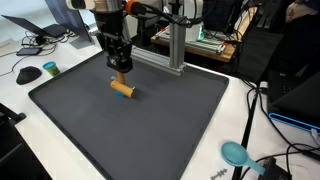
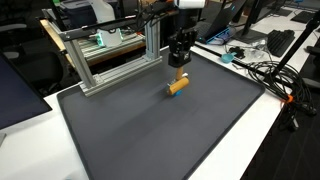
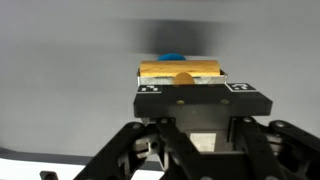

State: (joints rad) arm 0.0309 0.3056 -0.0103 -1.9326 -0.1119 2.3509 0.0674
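One wooden cylinder (image 1: 122, 89), one dark mat (image 1: 150, 130), one aluminium frame (image 1: 176, 45).

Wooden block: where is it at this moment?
In both exterior views the wooden block is above the dark mat, held in the gripper, near the metal frame.

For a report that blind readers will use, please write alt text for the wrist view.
A tan block sits crosswise at the tips of the black gripper, which looks shut on it, over a grey mat. A small blue thing shows just behind the block, too blurred to name.
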